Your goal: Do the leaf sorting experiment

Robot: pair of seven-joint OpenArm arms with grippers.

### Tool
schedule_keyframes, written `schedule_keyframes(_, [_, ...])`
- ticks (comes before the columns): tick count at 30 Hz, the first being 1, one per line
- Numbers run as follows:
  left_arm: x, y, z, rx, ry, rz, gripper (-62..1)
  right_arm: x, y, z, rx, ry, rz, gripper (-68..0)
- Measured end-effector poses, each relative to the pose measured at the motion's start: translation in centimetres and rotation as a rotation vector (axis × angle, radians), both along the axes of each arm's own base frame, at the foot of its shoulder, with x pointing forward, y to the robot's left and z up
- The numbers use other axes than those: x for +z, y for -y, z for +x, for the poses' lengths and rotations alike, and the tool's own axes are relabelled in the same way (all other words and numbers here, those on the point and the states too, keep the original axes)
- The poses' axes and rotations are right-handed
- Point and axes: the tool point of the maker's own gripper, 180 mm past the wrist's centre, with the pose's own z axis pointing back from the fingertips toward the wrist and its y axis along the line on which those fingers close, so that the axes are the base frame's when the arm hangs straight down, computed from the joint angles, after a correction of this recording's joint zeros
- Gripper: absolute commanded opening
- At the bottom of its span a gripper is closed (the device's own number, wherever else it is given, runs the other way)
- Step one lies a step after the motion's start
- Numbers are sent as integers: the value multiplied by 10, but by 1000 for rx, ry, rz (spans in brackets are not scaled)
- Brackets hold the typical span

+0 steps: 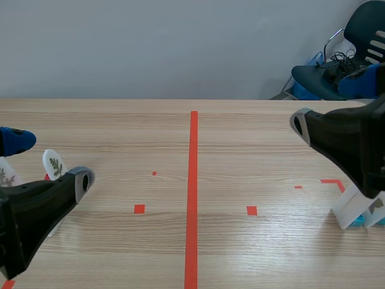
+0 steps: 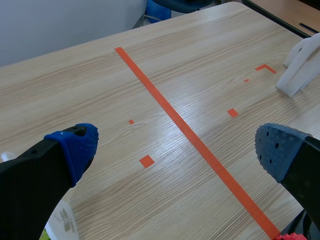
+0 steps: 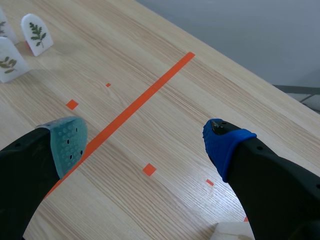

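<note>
**Leaf cards.** The first leaf card (image 1: 54, 164) is white and round-topped. It stands upright on the left side of the worktop (image 1: 240, 138), with a green sprig printed on its face. The second leaf card (image 1: 5, 174) stands just beside it, nearer the worktop's edge and partly cut off. The right wrist view shows both cards well beyond the tape line (image 1: 193, 180), with their long axes vertical and their printed faces turned toward that arm.

**More leaf cards.** More white leaf cards stand (image 1: 348, 209) upright on the right side of the worktop, partly under the right arm (image 1: 352, 141). Something blue sits at their foot, too hidden to identify.

**Left jaws.** Released and holding nothing, with the pads (image 2: 75, 145) spread wide. They aim across the tape line toward the right-hand cards. The left-hand cards are not ahead of them but lie beside and beneath the left arm (image 1: 30, 217). A white slip with a faint print shows under one finger; I cannot tell whether it is a card.

**Right jaws.** Released and holding nothing, with the pads (image 3: 67, 142) spread. They are raised above the worktop, well apart from the left-hand cards.

**Assessment.** The left arm is clearly the nearer to the left-hand cards. A pick would probably need its jaws turned back and lowered over a card's thin edge, closing across the flat faces.

**Background.** A chair (image 1: 343, 66) stands beyond the worktop.
</note>
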Motion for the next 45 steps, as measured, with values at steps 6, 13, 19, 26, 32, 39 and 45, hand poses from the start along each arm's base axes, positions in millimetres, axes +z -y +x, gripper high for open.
schedule_keyframes(6, [0,0,0,0,0,0,14,-21,10,-7,10,-52,-137,-201])
schedule_keyframes(13, [0,0,0,0,0,0,14,-19,15,-2,-2,-13,-158,-201])
schedule_keyframes(19, [0,0,0,0,2,0,14,1,3,0,28,65,-42,-201])
schedule_keyframes(26, [0,0,0,0,2,0,14,-13,11,-9,-16,78,79,-201])
schedule_keyframes(32, [0,0,0,0,2,0,14,-63,35,-20,-33,42,18,-201])
schedule_keyframes(39, [0,0,0,0,2,0,14,-67,7,-37,139,29,17,-201])
schedule_keyframes(45, [0,0,0,0,2,0,14,-67,11,-33,108,32,-2,-98])
